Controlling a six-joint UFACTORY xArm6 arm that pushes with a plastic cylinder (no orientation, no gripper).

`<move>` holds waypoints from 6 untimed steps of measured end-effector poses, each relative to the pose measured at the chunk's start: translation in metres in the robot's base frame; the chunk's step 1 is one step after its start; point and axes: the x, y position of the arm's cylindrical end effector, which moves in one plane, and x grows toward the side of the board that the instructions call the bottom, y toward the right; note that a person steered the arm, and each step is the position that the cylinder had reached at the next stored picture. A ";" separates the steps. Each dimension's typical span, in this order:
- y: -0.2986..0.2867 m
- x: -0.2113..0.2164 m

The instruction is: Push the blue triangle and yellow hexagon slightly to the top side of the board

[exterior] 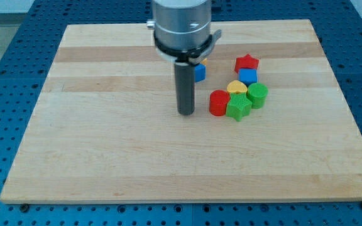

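Note:
My tip (pixel 186 113) rests on the wooden board (pixel 105 144), near the middle. A blue block (pixel 200 72) shows just right of the rod, above the tip; the rod hides most of it, so I cannot make out its shape. A yellow block (pixel 235 86), rounded like a heart, lies in a cluster to the right of the tip. A sliver of yellow, likely the yellow hexagon, shows just above the blue block; the rod and the arm's body may hide the rest. The tip touches no block.
The cluster at the right holds a red star (pixel 247 62), a blue cube (pixel 248 76), a green cylinder (pixel 258 94), a green star (pixel 238 107) and a red block (pixel 218 102), which is closest to the tip.

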 end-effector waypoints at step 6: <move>0.089 -0.139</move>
